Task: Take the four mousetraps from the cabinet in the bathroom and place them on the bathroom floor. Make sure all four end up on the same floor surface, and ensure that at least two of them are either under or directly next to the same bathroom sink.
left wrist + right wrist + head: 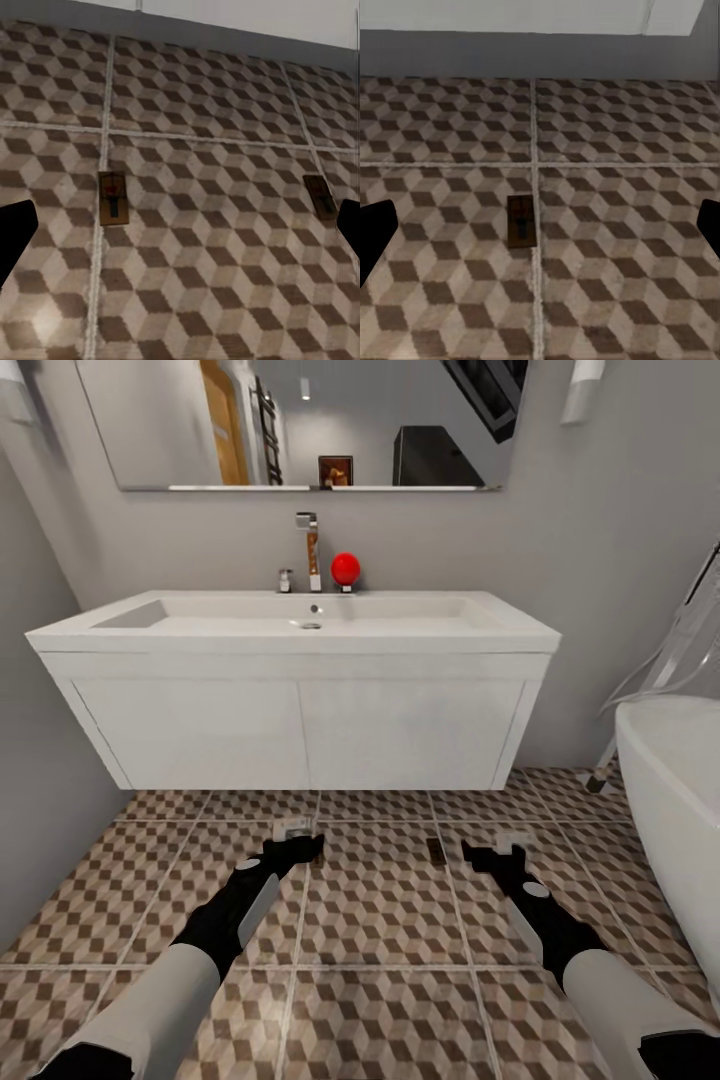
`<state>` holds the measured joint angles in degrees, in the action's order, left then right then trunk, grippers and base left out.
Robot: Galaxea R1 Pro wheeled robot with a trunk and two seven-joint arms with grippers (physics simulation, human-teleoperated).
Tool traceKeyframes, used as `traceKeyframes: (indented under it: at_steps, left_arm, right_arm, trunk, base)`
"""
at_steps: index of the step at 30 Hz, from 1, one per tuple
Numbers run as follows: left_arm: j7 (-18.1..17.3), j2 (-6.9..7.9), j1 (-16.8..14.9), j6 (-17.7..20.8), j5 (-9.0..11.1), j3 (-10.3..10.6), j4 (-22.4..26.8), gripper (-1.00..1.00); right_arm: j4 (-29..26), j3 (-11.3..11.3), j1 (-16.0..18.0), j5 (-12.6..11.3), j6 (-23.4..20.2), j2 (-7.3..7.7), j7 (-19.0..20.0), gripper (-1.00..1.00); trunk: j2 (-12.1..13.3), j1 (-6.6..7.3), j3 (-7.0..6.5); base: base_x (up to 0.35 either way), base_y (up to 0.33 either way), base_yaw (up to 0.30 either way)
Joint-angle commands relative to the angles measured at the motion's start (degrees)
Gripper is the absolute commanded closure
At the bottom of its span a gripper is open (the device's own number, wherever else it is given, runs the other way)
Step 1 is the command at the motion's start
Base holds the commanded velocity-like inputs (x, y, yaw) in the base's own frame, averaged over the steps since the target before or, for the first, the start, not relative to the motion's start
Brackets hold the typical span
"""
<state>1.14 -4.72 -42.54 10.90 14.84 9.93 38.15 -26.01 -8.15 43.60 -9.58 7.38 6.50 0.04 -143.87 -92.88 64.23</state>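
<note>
One mousetrap [436,850] lies flat on the bathroom floor [380,930], in front of the bathroom sink [300,622] and between my two grippers. In the left wrist view two mousetraps [112,198] [320,196] lie on the tiles, one beside a grout line. The right wrist view has a mousetrap [520,220] next to a grout line. My left gripper [300,847] [180,232] hangs open well above the floor and holds nothing. My right gripper [485,855] [540,229] is also open and empty. The cabinet is out of view.
The white vanity [300,730] hangs on the wall with a gap beneath it. A chrome tap [310,550] and a red ball [345,568] stand on the basin's back edge. A white bathtub [680,790] crowds the right side; a grey wall [40,760] closes the left.
</note>
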Motion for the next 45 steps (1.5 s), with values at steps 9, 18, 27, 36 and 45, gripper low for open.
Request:
traceKeyframes:
  at_steps: [9,18,27,36,45]
  left_arm:
    - [0.0,-0.02,0.0,-0.02,-0.04,0.0,0.0,-1.0]
    - [0.0,-0.02,0.0,0.0,-0.05,0.0,0.0,-1.0]
    - [0.0,-0.02,0.0,0.0,-0.07,0.0,0.0,-1.0]
    - [0.0,-0.02,0.0,0.0,-0.07,0.0,0.0,-1.0]
    - [0.0,-0.02,0.0,0.0,-0.14,0.0,-0.02,-1.0]
  right_arm:
    - [0.02,-0.02,0.0,0.0,0.0,0.0,0.01,-1.0]
    - [0.01,-0.02,0.0,0.0,0.0,-0.01,-0.02,-1.0]
    - [0.04,-0.02,0.0,0.0,0.0,0.0,0.03,-1.0]
    - [0.02,-0.02,0.0,0.0,0.0,0.0,-0.02,-1.0]
    - [0.06,-0.02,0.0,0.0,0.0,0.0,-0.02,-1.0]
  trunk:
    - [0.13,0.23,-2.0]
    - [0.25,0.46,-3.99]
    - [0.37,0.69,-5.99]
    - [0.49,0.92,-7.98]
    - [0.61,1.16,-9.98]
  base:
    - [0.0,0.0,0.0]
    - [0.0,0.0,0.0]
    - [0.0,0.0,0.0]
    - [0.0,0.0,0.0]
    - [0.0,0.0,0.0]
